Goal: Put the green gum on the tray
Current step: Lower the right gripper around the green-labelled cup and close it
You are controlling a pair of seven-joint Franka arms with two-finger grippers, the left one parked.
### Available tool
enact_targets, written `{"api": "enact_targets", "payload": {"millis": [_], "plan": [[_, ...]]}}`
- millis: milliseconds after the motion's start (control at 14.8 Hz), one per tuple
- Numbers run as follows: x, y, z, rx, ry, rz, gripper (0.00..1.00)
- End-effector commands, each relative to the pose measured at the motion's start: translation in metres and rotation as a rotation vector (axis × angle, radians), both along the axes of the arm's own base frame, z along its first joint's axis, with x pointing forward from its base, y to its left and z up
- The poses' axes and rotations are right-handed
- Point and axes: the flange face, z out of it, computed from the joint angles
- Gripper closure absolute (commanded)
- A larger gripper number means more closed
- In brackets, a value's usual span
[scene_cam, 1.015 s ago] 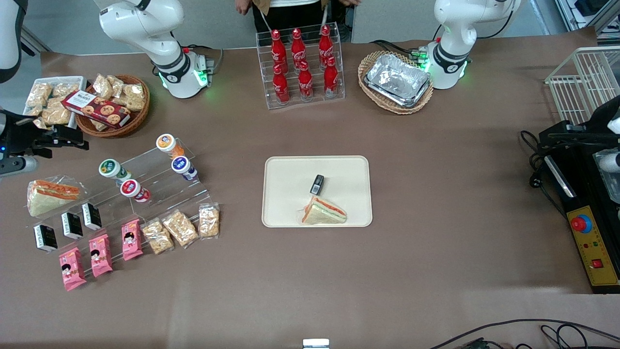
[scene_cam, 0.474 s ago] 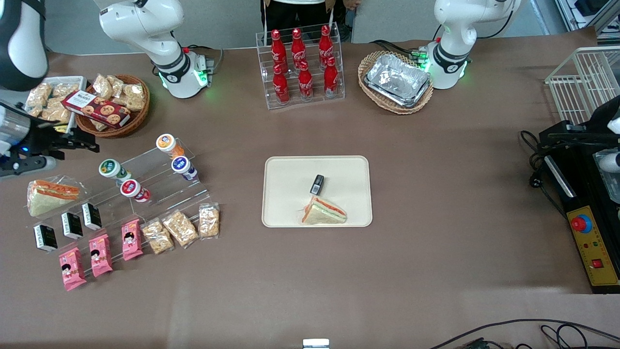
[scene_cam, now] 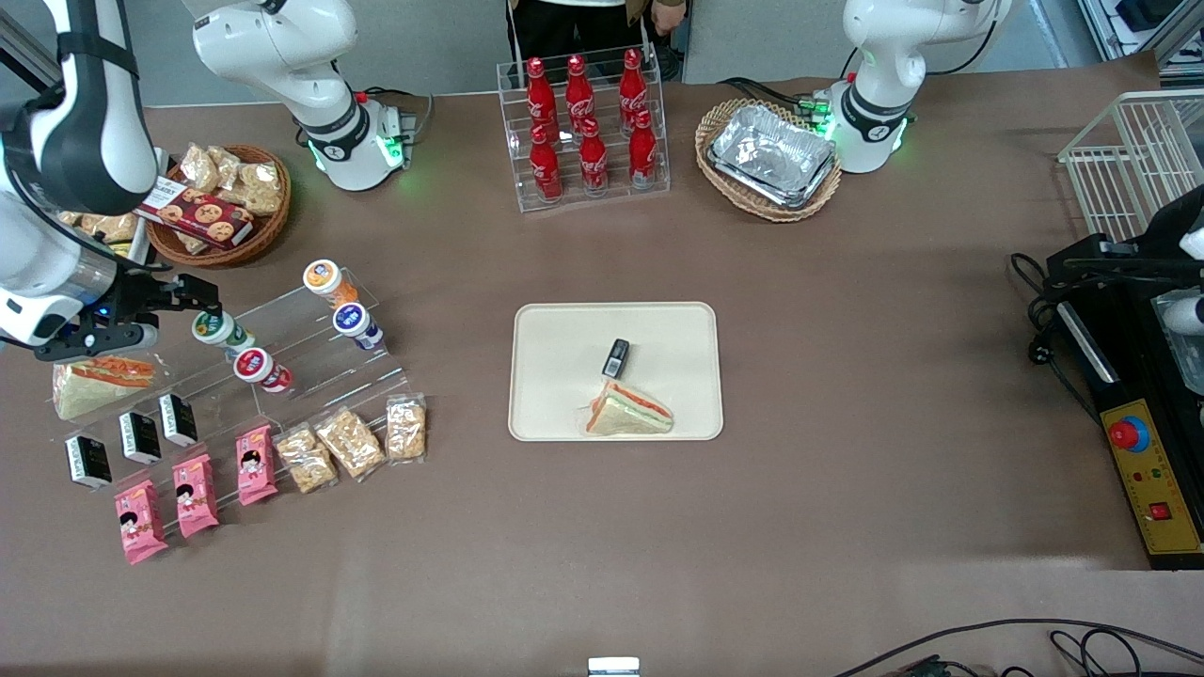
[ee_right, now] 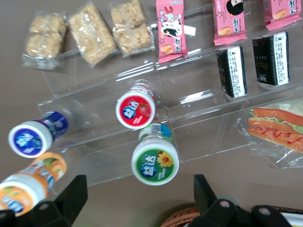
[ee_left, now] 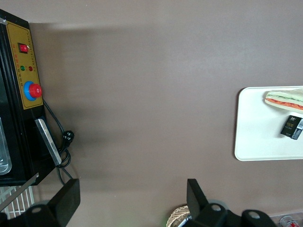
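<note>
The green gum (scene_cam: 215,328) is a small bottle with a white-rimmed green lid, lying on the clear stepped stand (scene_cam: 310,348) at the working arm's end of the table. It also shows in the right wrist view (ee_right: 155,162). My gripper (scene_cam: 188,299) hangs well above the green gum, slightly farther from the front camera; in the wrist view (ee_right: 139,196) its jaws stand wide open and empty, with the lid just ahead of the gap. The cream-beige tray (scene_cam: 555,376) lies at mid-table and holds a sandwich (scene_cam: 628,412) and a small black packet (scene_cam: 616,357).
On the stand are a red-lidded bottle (scene_cam: 255,366), a blue-lidded bottle (scene_cam: 352,321) and an orange-lidded bottle (scene_cam: 323,276). Snack packets, black packets and a wrapped sandwich (scene_cam: 94,381) lie nearby. A wicker basket of snacks (scene_cam: 221,202) stands close to my arm. A cola rack (scene_cam: 583,122) and a foil tray (scene_cam: 773,155) stand farther off.
My right arm has mainly lowered beside the stand. The gripper has moved down toward the green gum, still well above it. Nothing else moved.
</note>
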Motion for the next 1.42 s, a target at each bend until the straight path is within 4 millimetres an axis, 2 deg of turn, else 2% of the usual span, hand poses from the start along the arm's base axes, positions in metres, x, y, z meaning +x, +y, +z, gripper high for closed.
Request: {"api": "enact_targets", "payload": {"millis": [0,203,677,744,1015,1150,1353], "plan": [[-0.016,-0.003,-0.019,-0.016,-0.03,0.026,0.0],[-0.024,-0.009,-0.041,-0.014,-0.039,0.013,0.0],[-0.027,-0.006,-0.071,-0.021,-0.068,0.017,0.01],[-0.027,-0.006,-0.072,-0.023,-0.077,0.018,0.05],[-0.026,-0.007,-0.072,-0.018,-0.073,0.08,0.62],[-0.025,-0.007,-0.069,-0.017,-0.07,0.081,0.69],[-0.019,-0.009,-0.046,-0.015,-0.054,0.074,0.69]]}}
